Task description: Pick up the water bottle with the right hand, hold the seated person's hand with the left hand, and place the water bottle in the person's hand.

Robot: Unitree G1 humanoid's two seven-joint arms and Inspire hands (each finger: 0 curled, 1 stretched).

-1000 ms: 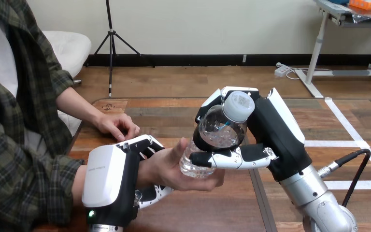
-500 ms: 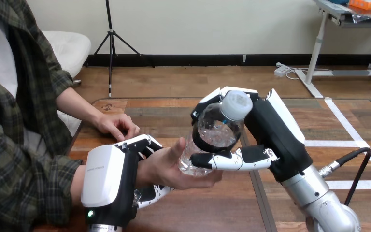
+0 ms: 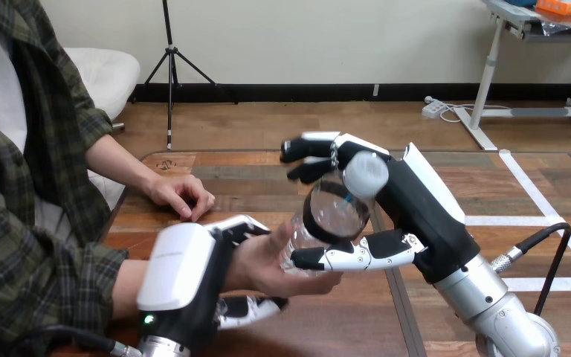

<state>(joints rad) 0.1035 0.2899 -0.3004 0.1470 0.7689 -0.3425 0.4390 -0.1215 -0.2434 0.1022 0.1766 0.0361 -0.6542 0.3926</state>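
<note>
A clear water bottle (image 3: pixel 329 217) with a white cap leans in the person's upturned hand (image 3: pixel 268 262) over the table's middle. The person's thumb lies against the bottle's left side. My right hand (image 3: pixel 416 216) is at the bottle's right; its fingers (image 3: pixel 314 146) stretch out straight above the bottle, off its body, and its thumb (image 3: pixel 342 257) lies along the bottle's lower front. My left hand (image 3: pixel 182 275) is opening round the person's wrist from below left, with fingers (image 3: pixel 239 226) over it and the thumb under it.
The person's other hand (image 3: pixel 182 195) rests flat on the wooden table (image 3: pixel 245 178) at the far left, behind my left hand. The person's sleeved arms fill the left side. A black cable (image 3: pixel 546 256) loops beside my right forearm.
My right hand's fingers have uncurled from round the bottle and now stand straight above it. The bottle has sunk a little into the person's palm. My left hand has shifted slightly right.
</note>
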